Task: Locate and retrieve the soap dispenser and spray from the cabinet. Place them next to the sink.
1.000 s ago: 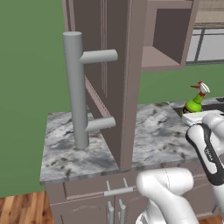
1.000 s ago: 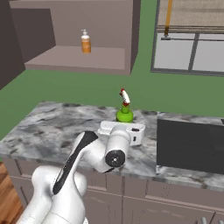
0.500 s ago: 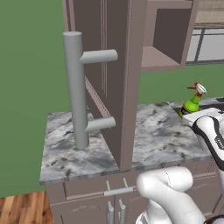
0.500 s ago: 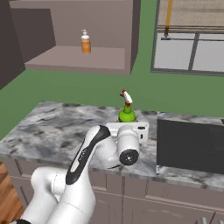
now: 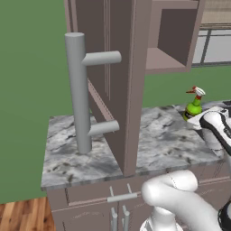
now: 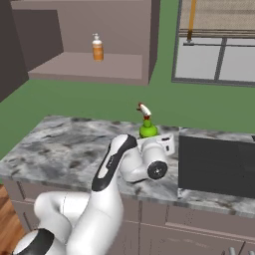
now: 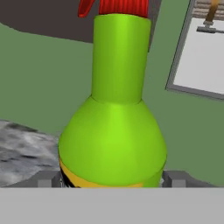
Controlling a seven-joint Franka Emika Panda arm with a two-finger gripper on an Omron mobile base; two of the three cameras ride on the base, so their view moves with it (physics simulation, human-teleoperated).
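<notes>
Gripper (image 7: 112,177) is right at the spray (image 7: 113,131) — in the hand view the green bottle is held upright between the two finger tips (image 7: 49,178), one tip on each side of its wide base, jaws spread wide. Bottle has a lime-green body, narrower neck, red trigger head at the top and a yellow band with a dark stripe near the base; no readable text or brand on it. In the right base view the spray (image 6: 147,125) is held over the grey-veined marble countertop (image 6: 64,149) just left of the sink (image 6: 216,164), with the white hand just in front of it. Left base view has the same bottle (image 5: 194,104) at the far right of the counter, beyond the open cabinet (image 5: 122,67) door with its thick grey bar handle (image 5: 77,94). Further back, the soap dispenser (image 6: 97,48) — orange body, white pump — stands upright on the open cabinet shelf (image 6: 84,67), well apart from the spray; label too small to read. Behind the sink, a window (image 6: 214,50) in the green wall (image 6: 99,102).
</notes>
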